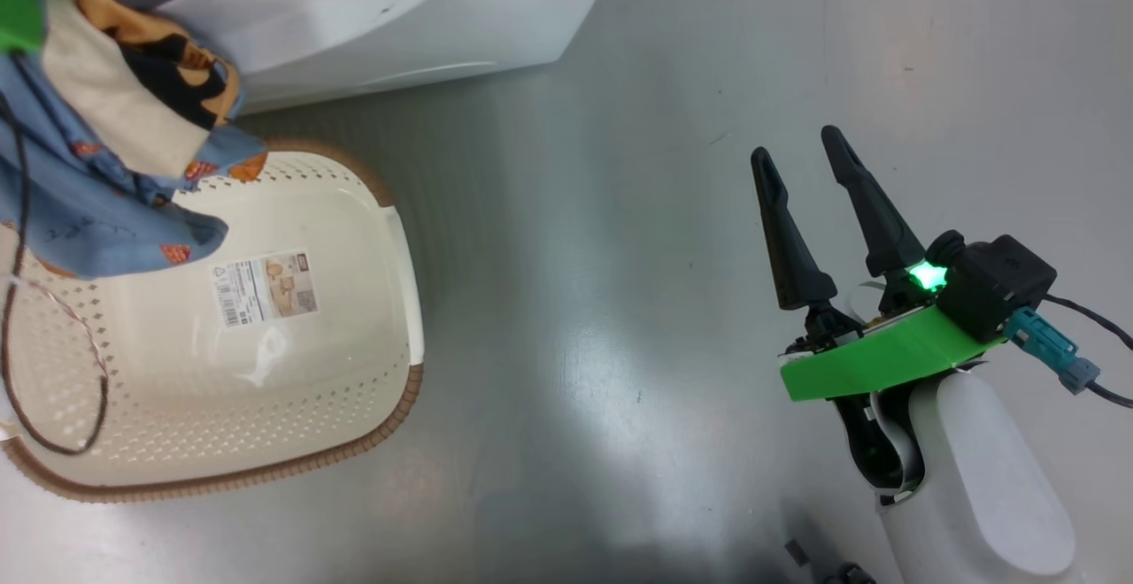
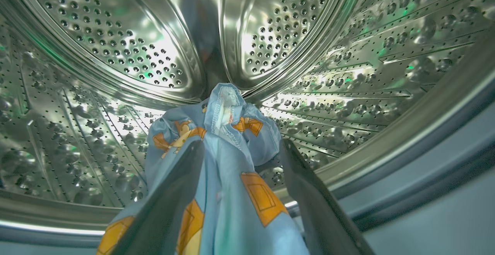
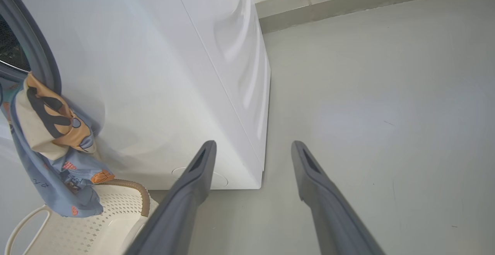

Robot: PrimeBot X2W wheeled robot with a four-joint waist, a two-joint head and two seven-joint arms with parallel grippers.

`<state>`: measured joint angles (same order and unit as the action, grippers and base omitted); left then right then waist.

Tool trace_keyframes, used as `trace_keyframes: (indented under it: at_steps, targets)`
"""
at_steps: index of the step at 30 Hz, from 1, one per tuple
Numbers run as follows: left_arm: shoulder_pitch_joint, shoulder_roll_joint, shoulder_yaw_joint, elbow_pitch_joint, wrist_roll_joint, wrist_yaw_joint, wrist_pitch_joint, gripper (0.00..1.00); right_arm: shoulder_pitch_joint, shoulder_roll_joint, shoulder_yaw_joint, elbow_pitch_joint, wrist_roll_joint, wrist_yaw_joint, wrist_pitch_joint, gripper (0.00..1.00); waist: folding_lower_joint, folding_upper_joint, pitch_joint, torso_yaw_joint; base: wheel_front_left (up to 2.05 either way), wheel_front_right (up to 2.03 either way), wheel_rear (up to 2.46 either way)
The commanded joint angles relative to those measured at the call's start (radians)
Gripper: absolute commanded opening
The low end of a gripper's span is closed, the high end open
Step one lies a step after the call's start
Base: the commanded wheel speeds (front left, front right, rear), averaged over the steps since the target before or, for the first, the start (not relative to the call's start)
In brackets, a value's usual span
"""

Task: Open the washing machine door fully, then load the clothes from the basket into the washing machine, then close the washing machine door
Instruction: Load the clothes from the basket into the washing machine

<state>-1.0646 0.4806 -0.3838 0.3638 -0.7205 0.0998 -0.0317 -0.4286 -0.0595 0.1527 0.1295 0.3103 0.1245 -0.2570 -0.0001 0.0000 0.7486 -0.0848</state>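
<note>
The clothes (image 2: 228, 177) lie between the two fingers of my left gripper (image 2: 243, 143), which stand spread wide. The fabric is draped there loosely, not pinched. One bunched end rises just past my fingertips, into the steel drum (image 2: 116, 46) that curves around and ahead of them. The rest trails back under my wrist, out over the mouth of the washing machine (image 3: 154, 73) and down to the basket (image 1: 403, 407) below, where the lowest fold touches the rim.

I judge this bundle light, soft and limp. It will sag and fold wherever I lift it, and a hanging tail can drag the rest back out by its own weight. It shouldn't be slippery or fragile, though it could snag on the door opening. The best hold is a pinch on a thick gathered fold, such as the bunch near my fingertips, or lower on the hanging part so I can feed it in.

My right gripper (image 1: 797, 143) is spread open and empty over bare floor (image 1: 620, 257), with the basket well off to its left.
</note>
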Motion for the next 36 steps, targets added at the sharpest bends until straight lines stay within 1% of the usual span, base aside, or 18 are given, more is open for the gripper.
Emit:
trace_keyframes:
  at_steps: [1, 10, 15, 19, 24, 25, 29, 36]
  targets:
    - [0.051, 0.066, 0.034, -0.064, 0.004, 0.019, -0.020, 1.00, 0.041, 0.009, 0.021, -0.017, -0.002, 0.006, -0.005, 1.00, 0.0001, 0.0000, -0.007, 0.007, 0.00, 0.00, 0.00]
    - [0.233, 0.077, 0.042, -0.256, 0.012, 0.086, -0.073, 1.00, 0.048, 0.009, 0.016, -0.015, -0.011, 0.006, -0.005, 1.00, 0.0001, 0.0000, -0.027, 0.022, 0.00, 0.00, 0.00]
    - [0.302, 0.082, 0.051, -0.324, 0.016, 0.112, -0.105, 1.00, 0.049, 0.009, 0.017, -0.013, -0.012, 0.006, -0.005, 1.00, 0.0001, 0.0000, -0.033, 0.024, 0.00, 0.00, 0.00]
    - [0.370, 0.082, 0.066, -0.380, 0.020, 0.144, -0.143, 1.00, 0.049, 0.009, 0.019, -0.011, -0.012, 0.006, -0.005, 1.00, 0.0001, 0.0000, -0.037, 0.024, 0.00, 0.00, 0.00]
    - [0.476, 0.086, 0.083, -0.434, 0.046, 0.185, -0.189, 1.00, 0.049, 0.009, 0.022, -0.012, -0.014, 0.006, -0.005, 1.00, 0.0001, 0.0000, -0.037, 0.023, 0.00, 0.00, 0.00]
    - [0.476, 0.086, 0.083, -0.434, 0.046, 0.185, -0.189, 1.00, 0.049, 0.009, 0.022, -0.012, -0.014, 0.006, -0.005, 1.00, 0.0001, 0.0000, -0.037, 0.023, 0.00, 0.00, 0.00]
    - [0.546, 0.084, 0.100, -0.452, 0.061, 0.209, -0.209, 1.00, 0.048, 0.009, 0.026, -0.011, -0.018, 0.006, -0.005, 1.00, 0.0001, 0.0000, -0.037, 0.021, 0.00, 0.00, 0.00]
    - [0.666, 0.063, 0.139, -0.462, 0.074, 0.223, -0.226, 1.00, 0.048, 0.009, 0.032, -0.010, -0.018, 0.006, -0.005, 1.00, 0.0001, 0.0000, -0.040, 0.021, 0.00, 0.00, 0.00]
